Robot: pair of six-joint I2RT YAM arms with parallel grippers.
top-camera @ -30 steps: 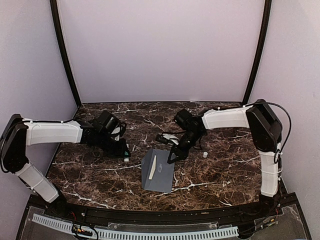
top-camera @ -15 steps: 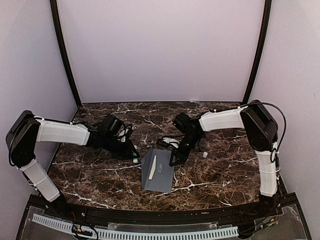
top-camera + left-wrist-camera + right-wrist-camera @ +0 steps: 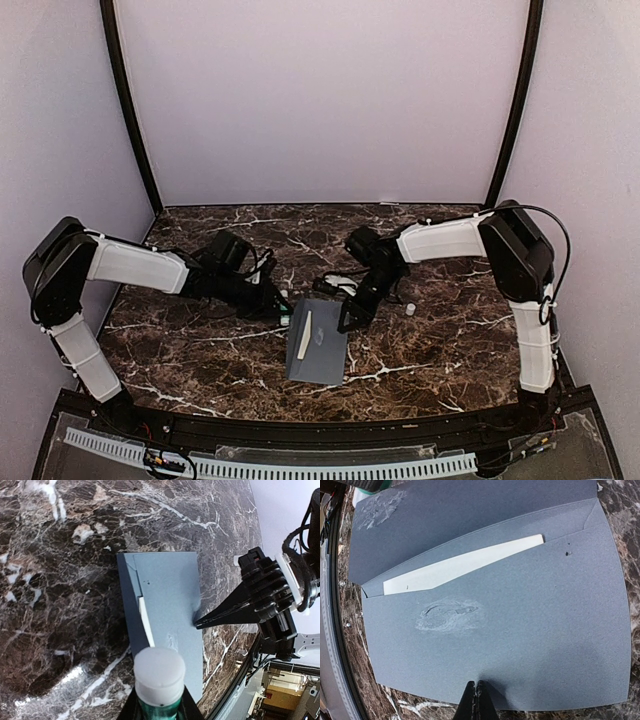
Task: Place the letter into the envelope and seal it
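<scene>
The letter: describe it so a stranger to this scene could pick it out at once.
On the dark marble table, a grey-blue envelope lies flat near its middle. The letter is the cream strip peeking from its pocket, under the open flap. Nothing else there is cream paper; the pale smudge is only a mark on the envelope.

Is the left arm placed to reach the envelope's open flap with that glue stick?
Probably yes. The left gripper, holding the glue stick, hovers just beside the flap with nothing between them. The shut right gripper rests on the opposite edge of the envelope, clear of the flap.
</scene>
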